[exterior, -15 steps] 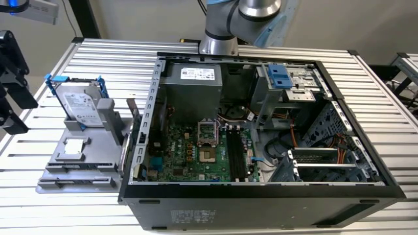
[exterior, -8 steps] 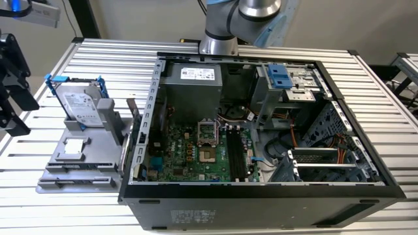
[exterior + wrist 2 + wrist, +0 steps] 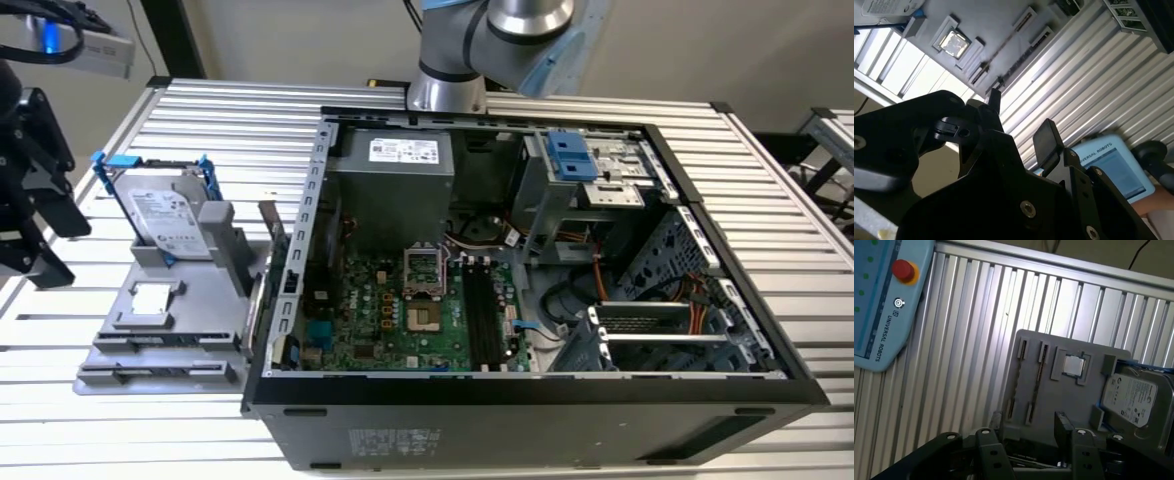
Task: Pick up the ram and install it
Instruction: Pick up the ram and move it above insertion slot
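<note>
On the slatted table (image 3: 787, 200), the open computer case (image 3: 534, 410) sits just beside the gray tray (image 3: 127, 305). A blue-framed hard drive (image 3: 167, 215) stands at the tray's end. The gripper (image 3: 1029, 422) hangs near the tray, fingers (image 3: 1046, 140) spread and empty. The ram (image 3: 1016, 379) stands edge-on in the tray's holders, with a processor chip (image 3: 1072, 365) between it and the drive.

The arm (image 3: 501, 30) is cut off by the exterior view's upper edge. In the first wrist view the gripper (image 3: 1029, 421) is clipped at the edge, the hard drive (image 3: 1134, 397) too (its far end lost), and the pendant (image 3: 881, 300) is cropped.
</note>
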